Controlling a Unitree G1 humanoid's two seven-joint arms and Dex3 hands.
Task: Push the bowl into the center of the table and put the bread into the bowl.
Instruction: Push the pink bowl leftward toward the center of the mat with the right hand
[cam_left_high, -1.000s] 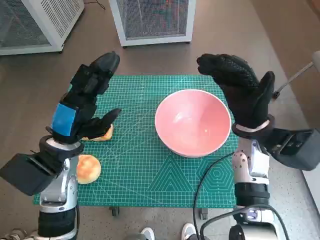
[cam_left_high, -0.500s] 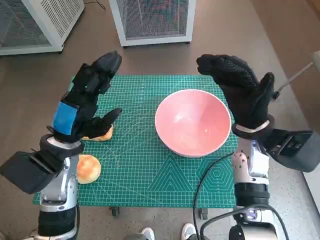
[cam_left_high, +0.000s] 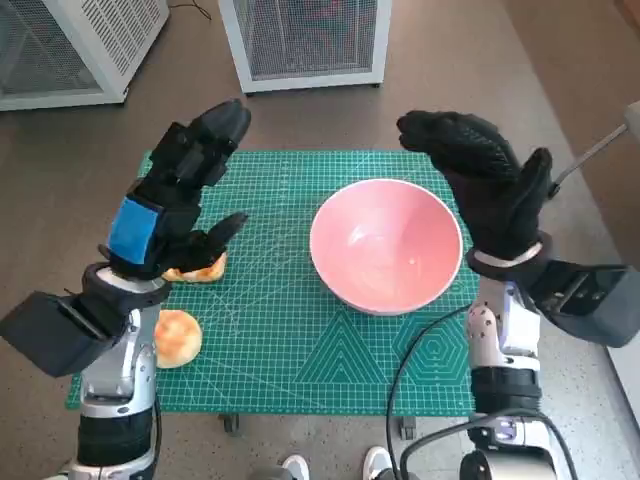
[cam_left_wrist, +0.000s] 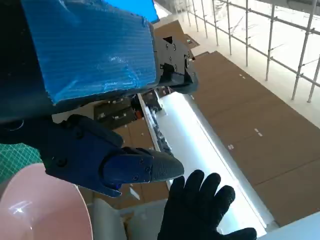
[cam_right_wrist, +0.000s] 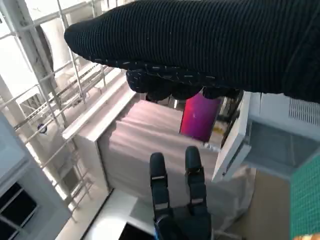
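A pink bowl (cam_left_high: 385, 244) stands on the green cutting mat (cam_left_high: 300, 340), right of the middle; its rim (cam_left_wrist: 30, 200) also shows in the left wrist view. One bread roll (cam_left_high: 176, 336) lies near the mat's front left corner. A second roll (cam_left_high: 200, 268) lies behind it, partly hidden by my left hand (cam_left_high: 175, 195). That hand hovers raised above the mat's left side, fingers spread, holding nothing. My right hand (cam_left_high: 478, 180) is raised over the bowl's right rim, fingers apart and empty; the left wrist view also shows the right hand (cam_left_wrist: 200, 210).
Two white mesh-fronted units (cam_left_high: 305, 38) (cam_left_high: 70, 45) stand on the floor behind the table. A cable (cam_left_high: 415, 350) loops over the mat's front right. Shoe tips (cam_left_high: 335, 466) show at the table's front edge.
My left hand has stayed almost in place. The right hand and the bowl have barely moved.
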